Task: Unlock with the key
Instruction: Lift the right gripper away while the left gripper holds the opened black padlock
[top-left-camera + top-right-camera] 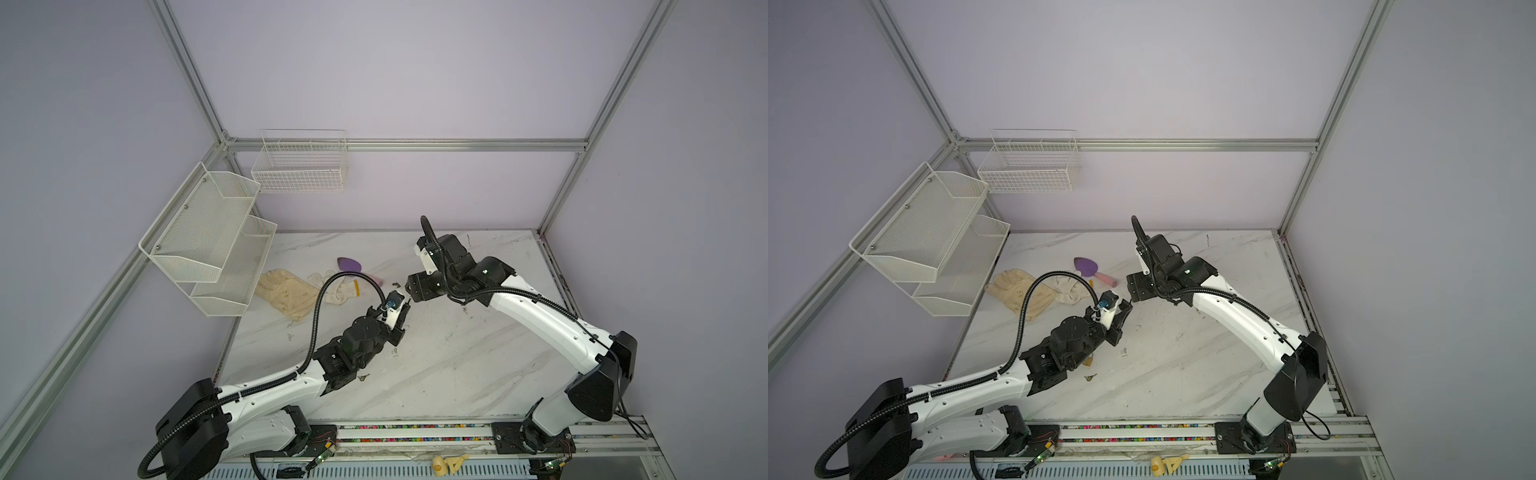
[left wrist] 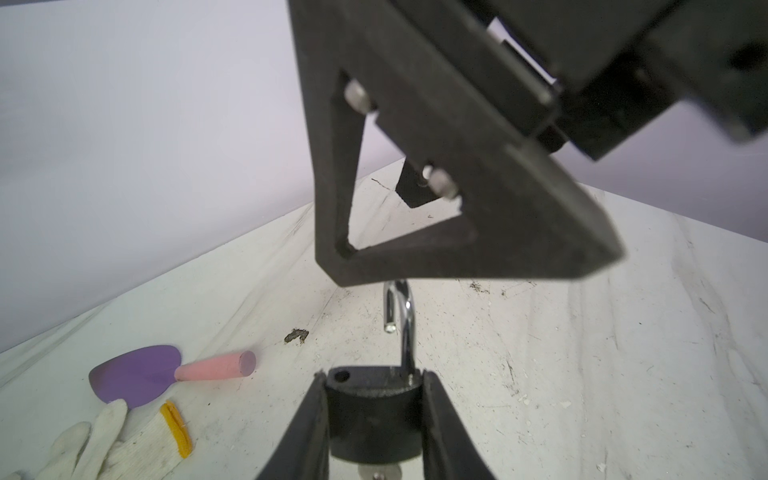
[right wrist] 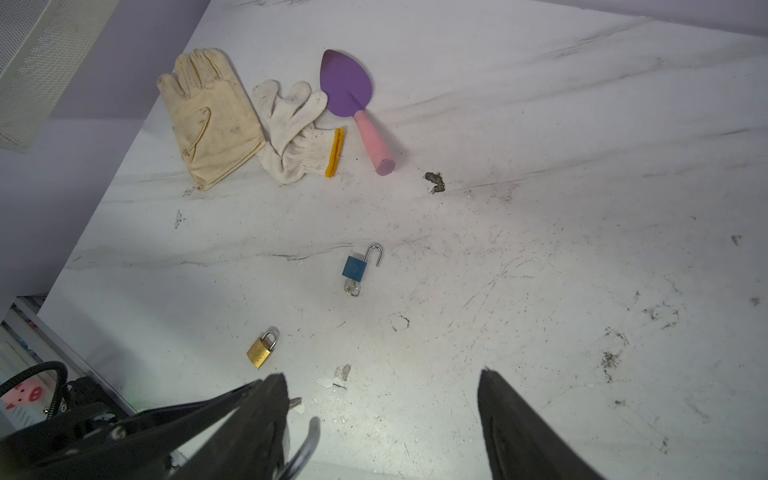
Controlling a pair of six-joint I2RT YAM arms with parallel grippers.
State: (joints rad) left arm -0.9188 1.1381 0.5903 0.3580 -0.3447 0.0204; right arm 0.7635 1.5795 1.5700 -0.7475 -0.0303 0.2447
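My left gripper [image 2: 374,376] is shut on a black padlock [image 2: 372,415], one finger on each side of its body. The chrome shackle [image 2: 405,316] is swung out, its free end clear of the hole. A silver key head [image 2: 380,473] shows under the lock body. In both top views the left gripper [image 1: 404,311] [image 1: 1124,311] is raised over the table's middle. My right gripper [image 3: 382,415] [image 1: 409,296] is open and empty, just beyond and above the lock. One of its fingers [image 2: 457,174] hangs over the shackle.
On the marble table [image 3: 582,208] lie a blue padlock [image 3: 354,268] with an open shackle and a key in it, a shut gold padlock [image 3: 261,351], a loose key [image 1: 363,377], two gloves [image 3: 212,120] and a purple trowel [image 3: 347,81]. White baskets [image 1: 208,241] hang at the left.
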